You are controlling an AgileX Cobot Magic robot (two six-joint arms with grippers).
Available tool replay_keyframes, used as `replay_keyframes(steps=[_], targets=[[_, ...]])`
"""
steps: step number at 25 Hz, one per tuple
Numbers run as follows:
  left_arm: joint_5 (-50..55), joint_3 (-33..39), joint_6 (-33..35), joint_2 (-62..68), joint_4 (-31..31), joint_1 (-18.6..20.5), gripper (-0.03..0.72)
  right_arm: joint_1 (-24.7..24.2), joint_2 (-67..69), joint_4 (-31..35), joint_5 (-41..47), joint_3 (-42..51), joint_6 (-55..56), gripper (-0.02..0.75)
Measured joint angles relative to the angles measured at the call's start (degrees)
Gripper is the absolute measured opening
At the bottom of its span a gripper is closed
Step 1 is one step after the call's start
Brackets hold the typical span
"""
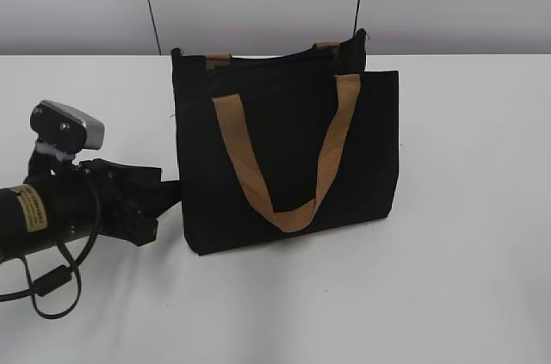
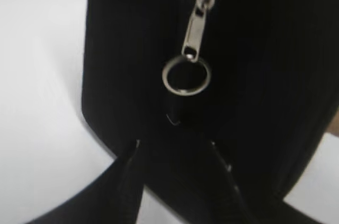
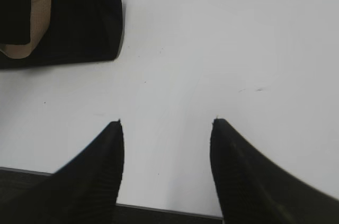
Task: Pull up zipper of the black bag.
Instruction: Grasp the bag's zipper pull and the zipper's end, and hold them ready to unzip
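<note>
The black bag (image 1: 284, 123) stands upright on the white table with a tan handle (image 1: 232, 136) hanging down its front. In the left wrist view the bag's end (image 2: 265, 75) fills the frame. The zipper's silvery pull tab (image 2: 196, 28) hangs there with a metal ring (image 2: 186, 75) below it. My left gripper (image 2: 175, 147) is open, its fingertips close to the bag's end just below the ring and holding nothing. In the exterior view it (image 1: 168, 196) sits at the bag's lower left edge. My right gripper (image 3: 167, 123) is open and empty above the bare table.
The white table (image 1: 465, 278) stretches out in front of and to the right of the bag. The bag's corner (image 3: 79, 17) and a handle (image 3: 37, 1) show at the right wrist view's top left. The table's near edge (image 3: 159, 208) lies under the right gripper.
</note>
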Motion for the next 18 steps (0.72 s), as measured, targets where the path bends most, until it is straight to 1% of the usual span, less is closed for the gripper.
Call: replay_keyframes(steps=[3,4,6,9,14,18], targets=[[-4.2,-1.0,0.8,4.5,1.2,0.0,0.400,0.0,0.0,0.0,0.0,0.0,0.0,0.411],[-5.8,-1.4,1.4,5.6,1.3,0.0,0.422,0.0,0.0,0.0,0.0,0.0,0.0,0.411],[-7.7,-2.5,2.2,7.3,1.1,0.0,0.435,0.0,0.0,0.0,0.0,0.0,0.0,0.411],[-8.9,-4.2,2.6,9.0,1.0,0.0,0.424,0.0,0.0,0.0,0.0,0.0,0.0,0.411],[-9.3,-7.3,2.6,10.8,1.2,0.0,0.384,0.0,0.0,0.0,0.0,0.0,0.0,0.411],[-9.5,-8.2,2.7,12.5,1.3,0.0,0.361,0.0,0.0,0.0,0.0,0.0,0.0,0.411]])
